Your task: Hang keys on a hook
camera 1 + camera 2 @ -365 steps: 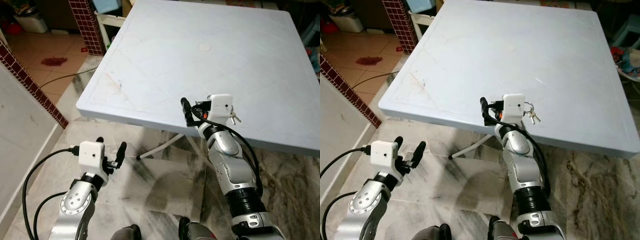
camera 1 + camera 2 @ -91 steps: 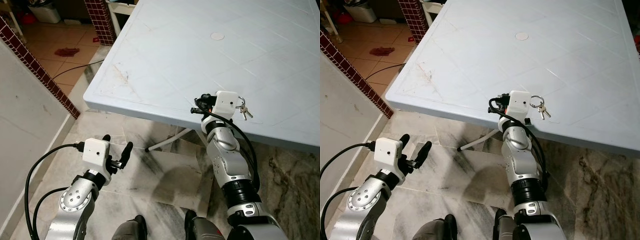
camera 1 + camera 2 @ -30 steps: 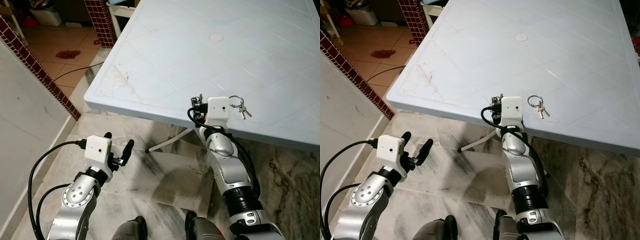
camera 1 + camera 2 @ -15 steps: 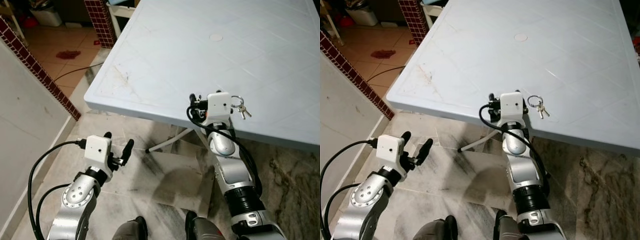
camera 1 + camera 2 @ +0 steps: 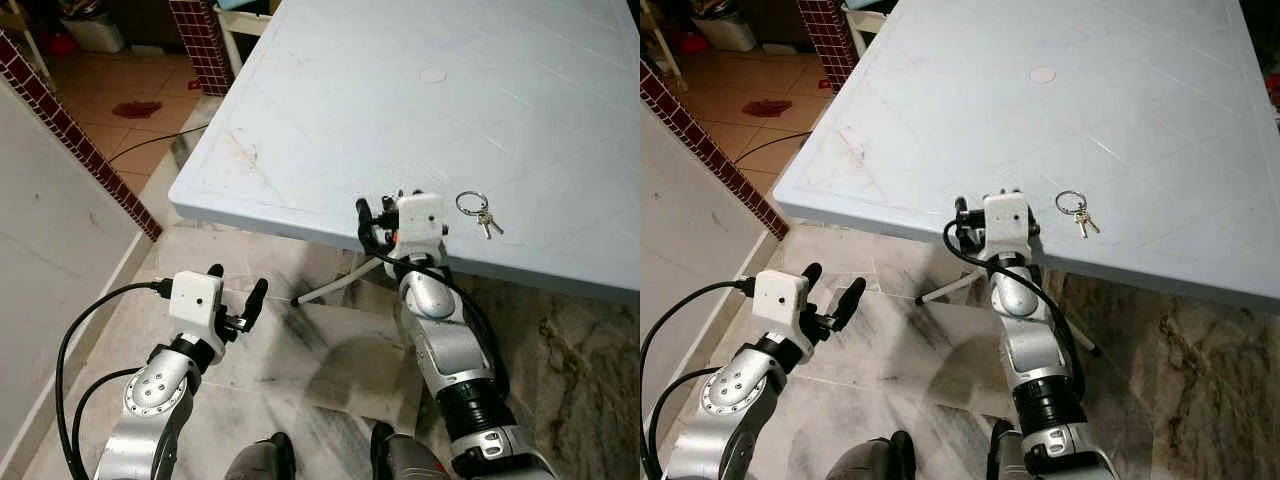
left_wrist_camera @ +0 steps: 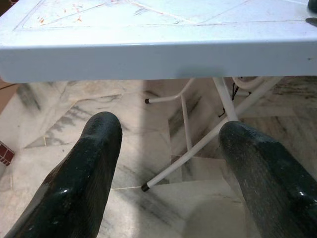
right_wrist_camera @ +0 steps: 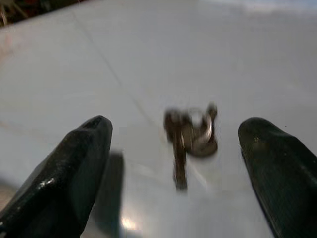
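The keys [image 5: 478, 213] lie flat on the table [image 5: 330, 110], in the right-centre of the left eye frame, close to the table's near edge; the ring sits toward the upper left of the bunch and the blades trail to the lower right. The right gripper [image 7: 181, 163] hovers at the near edge, just to the left of the keys in the head views and apart from them. In the right wrist view its fingers [image 7: 74, 163] are spread wide, holding nothing, with the keys centred between them and ahead of the tips; that picture is blurred. The left gripper [image 5: 232, 305], also spread and empty, hangs at about table height, short of the near edge, in the lower left. The right arm is clearly nearer. No hook is visible. The next move is probably a short advance to the keys, then closure on the ring.
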Motion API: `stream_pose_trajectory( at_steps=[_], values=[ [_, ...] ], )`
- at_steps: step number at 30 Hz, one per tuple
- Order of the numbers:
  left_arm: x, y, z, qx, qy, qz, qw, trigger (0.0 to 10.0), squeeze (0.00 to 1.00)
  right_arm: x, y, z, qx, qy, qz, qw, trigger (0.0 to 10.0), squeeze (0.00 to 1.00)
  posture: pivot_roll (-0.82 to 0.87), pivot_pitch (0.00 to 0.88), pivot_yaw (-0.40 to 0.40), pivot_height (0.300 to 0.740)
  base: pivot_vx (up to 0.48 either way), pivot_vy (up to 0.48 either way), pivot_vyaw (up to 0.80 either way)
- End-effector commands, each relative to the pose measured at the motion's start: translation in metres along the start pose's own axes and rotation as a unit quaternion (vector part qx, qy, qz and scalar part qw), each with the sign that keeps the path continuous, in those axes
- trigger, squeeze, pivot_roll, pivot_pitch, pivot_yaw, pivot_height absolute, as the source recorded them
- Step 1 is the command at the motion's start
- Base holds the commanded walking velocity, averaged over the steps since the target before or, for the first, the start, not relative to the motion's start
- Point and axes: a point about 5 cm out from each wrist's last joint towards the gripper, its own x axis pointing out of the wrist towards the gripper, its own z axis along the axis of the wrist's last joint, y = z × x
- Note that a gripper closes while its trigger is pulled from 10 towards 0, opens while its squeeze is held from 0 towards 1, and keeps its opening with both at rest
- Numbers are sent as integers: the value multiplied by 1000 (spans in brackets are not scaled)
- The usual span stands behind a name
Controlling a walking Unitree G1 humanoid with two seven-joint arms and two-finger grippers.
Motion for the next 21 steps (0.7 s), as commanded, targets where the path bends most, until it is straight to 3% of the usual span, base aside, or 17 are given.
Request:
stream_pose_trajectory(
  at_steps=[1, 6, 7, 8, 9, 10, 11, 12, 21],
  values=[
    [-4, 3, -5, 2, 13, 9, 1000, 10000, 0, 3, 2, -3, 19, 15, 10, 1000, 10000, 0, 53, 220, 105, 740, 0, 0, 0],
    [-4, 4, -5, 2, 13, 8, 1000, 10000, 0, 8, -2, -8, 27, 32, 15, 999, 9608, 0, 55, 221, 107, 740, 0, 0, 0],
    [-4, 4, -5, 2, 13, 9, 1000, 10000, 0, 11, -4, -9, 28, 34, 15, 999, 6392, 0, 56, 222, 107, 740, 0, 0, 0],
    [-4, 4, -5, 2, 13, 9, 1000, 10000, 0, 11, -4, -9, 28, 34, 15, 999, 6392, 0, 56, 222, 107, 740, 0, 0, 0],
    [-4, 4, -5, 2, 13, 9, 1000, 10000, 0, 14, -5, -8, 30, 36, 16, 999, 8196, 0, 58, 223, 107, 740, 0, 0, 0],
    [-5, 4, -5, 3, 13, 9, 1000, 10000, 0, 16, -6, -7, 32, 37, 16, 999, 2314, 0, 61, 223, 107, 740, 0, 0, 0],
    [-5, 4, -5, 3, 13, 9, 1000, 10000, 0, 16, -6, -7, 32, 37, 16, 999, 2314, 0, 61, 223, 107, 740, 0, 0, 0],
    [-5, 4, -5, 3, 13, 10, 1000, 10000, 0, 18, -5, -6, 37, 40, 19, 998, 0, 0, 62, 223, 107, 740, 0, 0, 0],
    [-7, 3, -5, 2, 14, 9, 1000, 10000, 0, 23, 2, -1, 43, 35, 24, 998, 0, 0, 63, 224, 106, 740, 0, 0, 0]
  ],
)
